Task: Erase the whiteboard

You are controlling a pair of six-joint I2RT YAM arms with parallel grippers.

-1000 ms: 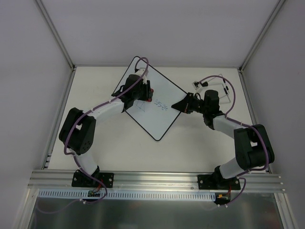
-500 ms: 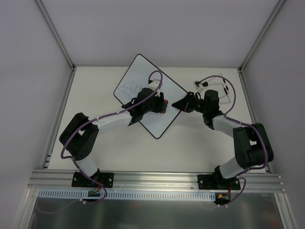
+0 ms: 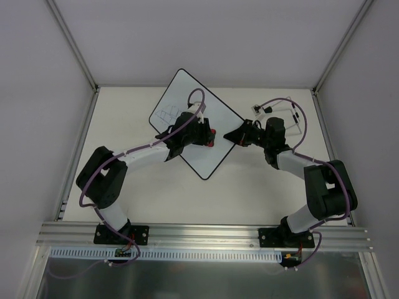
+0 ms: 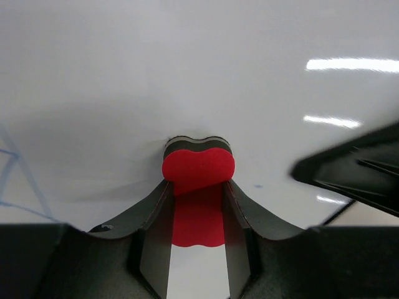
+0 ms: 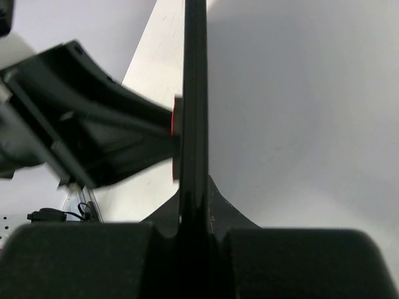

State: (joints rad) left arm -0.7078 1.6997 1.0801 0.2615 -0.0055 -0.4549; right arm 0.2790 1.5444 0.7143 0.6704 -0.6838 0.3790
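The whiteboard (image 3: 198, 163) lies as a diamond on the table, white with a thin black rim. Faint blue squares (image 3: 166, 115) mark its left part. My left gripper (image 3: 208, 136) is over the board's right part, shut on the red eraser (image 3: 212, 132). In the left wrist view the eraser (image 4: 198, 165) is pressed on the white board (image 4: 187, 62) between my left gripper's (image 4: 198, 187) fingers, with blue lines (image 4: 12, 174) at far left. My right gripper (image 3: 233, 138) is shut on the board's right corner; its wrist view shows the rim (image 5: 193, 75) edge-on in my right gripper (image 5: 194, 187).
A small pale frame sits at the back right of the table. Grey walls and metal posts (image 3: 73, 47) close in the table. An aluminium rail (image 3: 199, 234) runs along the near edge by the arm bases.
My left gripper has swept the eraser from the board's middle to its right part. The dark scribble near the right corner is gone. The board has shifted slightly; the right gripper holds on.
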